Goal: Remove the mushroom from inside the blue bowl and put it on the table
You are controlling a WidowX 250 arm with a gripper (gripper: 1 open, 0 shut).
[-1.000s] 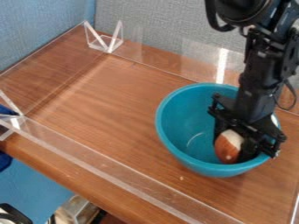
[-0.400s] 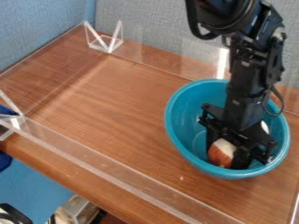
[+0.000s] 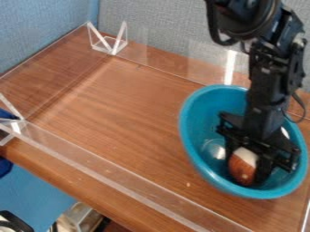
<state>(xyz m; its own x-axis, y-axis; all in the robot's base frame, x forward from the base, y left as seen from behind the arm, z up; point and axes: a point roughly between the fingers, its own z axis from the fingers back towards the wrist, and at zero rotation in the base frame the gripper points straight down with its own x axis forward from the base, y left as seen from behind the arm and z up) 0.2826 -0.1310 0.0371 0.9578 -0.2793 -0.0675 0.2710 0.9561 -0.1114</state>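
The arm stands near-vertical, its claw (image 3: 246,163) pointing straight down inside the blue bowl (image 3: 200,122), closed around the mushroom (image 3: 244,167) between its fingers; the bench (image 3: 109,100) spreads leftward.

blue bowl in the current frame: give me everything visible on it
The round, deep, glossy teal-blue plastic bowl is plain and smooth and sits tilted on the brown wood-grain table, near its right end, its right side just inside the frame's edge. Highlights on the inner wall suggest hard plastic. The black gripper reaches down inside it, shut on the small reddish-brown and cream toy mushroom near the bowl's floor. Whether the fingers touch the bowl itself is unclear.
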